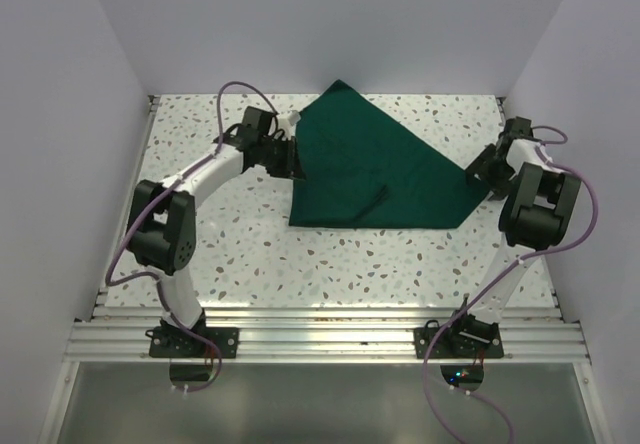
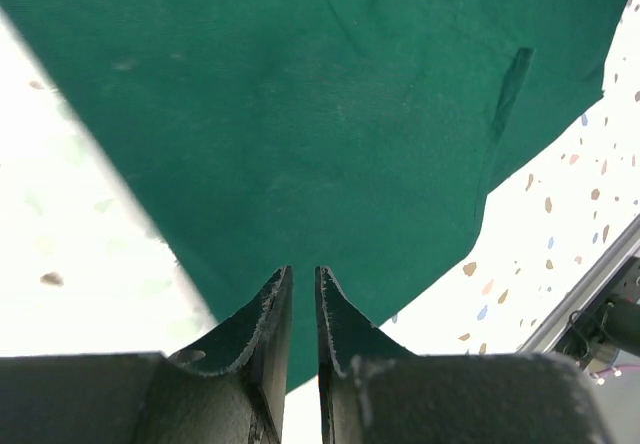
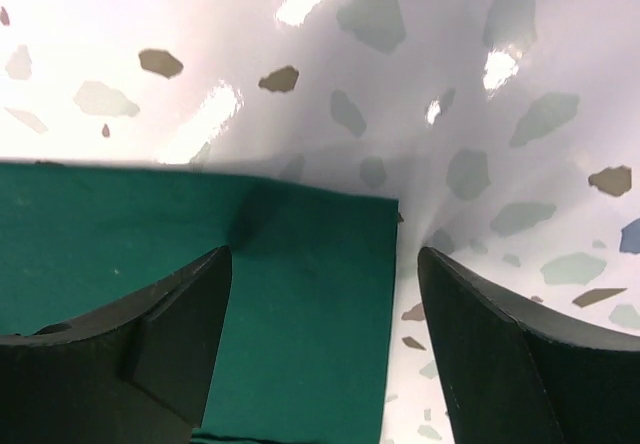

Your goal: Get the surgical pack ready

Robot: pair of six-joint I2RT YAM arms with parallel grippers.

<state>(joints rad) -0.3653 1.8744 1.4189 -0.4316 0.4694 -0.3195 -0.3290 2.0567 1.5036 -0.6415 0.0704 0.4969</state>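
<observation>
Two pincers, both mine. Left pincer is at the left edge of the drape. In the left wrist view its jaws are down to a thin slit, with the green cloth tapering to a point right at the tips. Cloth shows through the slit, but I can't tell whether it's actually pinched. Right pincer is at the drape's right corner, jaws wide and gripping nothing. One finger is over the cloth, the other over bare table, and the corner lies flat between them. The drape sits mid-table toward the back. It's dark green and roughly triangular from above: one tip near the back wall, its straight lower edge toward my bases, and a crease ridge near the middle of that edge.
</observation>
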